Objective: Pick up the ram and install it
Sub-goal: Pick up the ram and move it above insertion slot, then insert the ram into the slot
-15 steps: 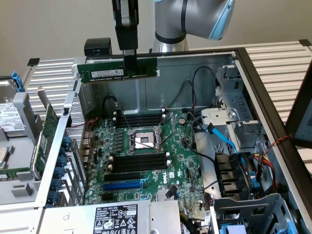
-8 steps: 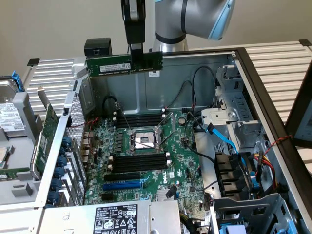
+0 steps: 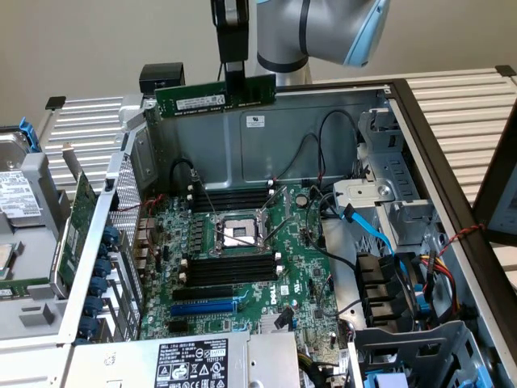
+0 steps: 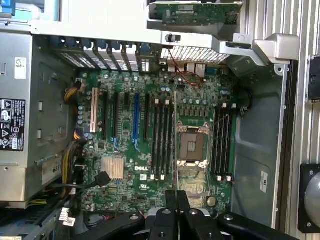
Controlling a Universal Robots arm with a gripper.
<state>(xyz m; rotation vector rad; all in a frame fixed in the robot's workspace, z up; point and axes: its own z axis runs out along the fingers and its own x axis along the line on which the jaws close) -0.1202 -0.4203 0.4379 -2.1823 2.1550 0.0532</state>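
Note:
My gripper (image 3: pixel 234 84) hangs high above the open computer case, shut on the ram (image 3: pixel 194 100), a long green stick with a white label held level by its top edge. In the wrist view the ram (image 4: pixel 175 130) appears edge-on as a thin line running out from the gripper (image 4: pixel 176 198). It lines up over the edge of the CPU socket (image 4: pixel 191 147), between the two banks of black memory slots (image 4: pixel 162 140). Far below lie the motherboard (image 3: pixel 299 279) and its slots (image 3: pixel 233 199) with white clips.
A larger green expansion card (image 3: pixel 77 218) leans outside the case at the exterior view's left, next to a hard drive (image 3: pixel 16 194). The power supply (image 3: pixel 190 364) sits at the front. Black and blue cables (image 3: pixel 371 230) and drive bays crowd the exterior view's right.

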